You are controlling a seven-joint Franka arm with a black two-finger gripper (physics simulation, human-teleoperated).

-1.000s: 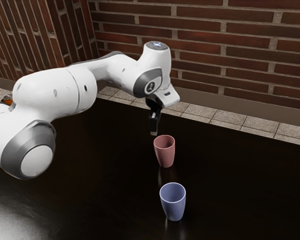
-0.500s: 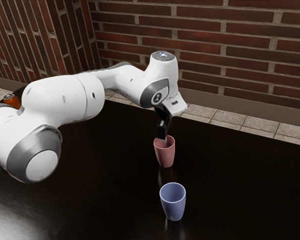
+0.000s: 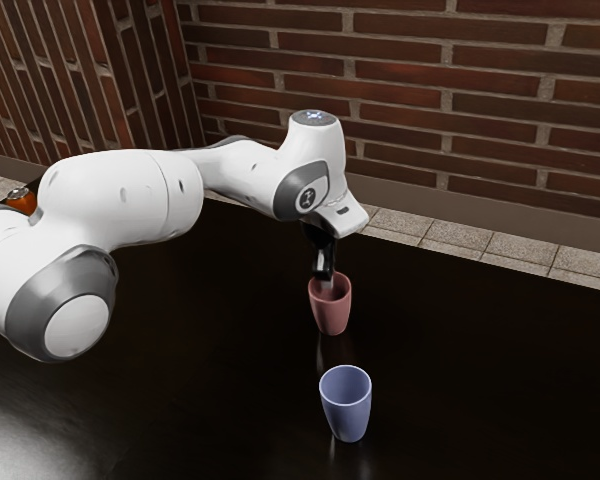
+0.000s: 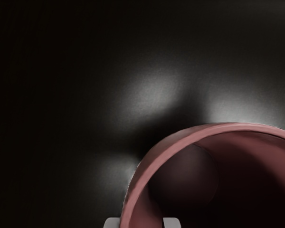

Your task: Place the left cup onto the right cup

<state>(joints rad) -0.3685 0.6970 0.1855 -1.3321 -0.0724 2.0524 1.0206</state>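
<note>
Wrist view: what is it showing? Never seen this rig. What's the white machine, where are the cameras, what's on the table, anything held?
Simulator renders. The white machine is a seven-joint Franka robot arm; its black end effector is the grasping part. The exterior view is from a camera at the arm's side. The wrist view is from a camera on the arm's hand, so the big curve there is the pink cup seen from close above. Two upright cups stand apart on the dark table: that pink cup and, nearer the side camera, a blue cup. The end effector is down at the pink cup's rim; whether it grips the cup I cannot tell.
</note>
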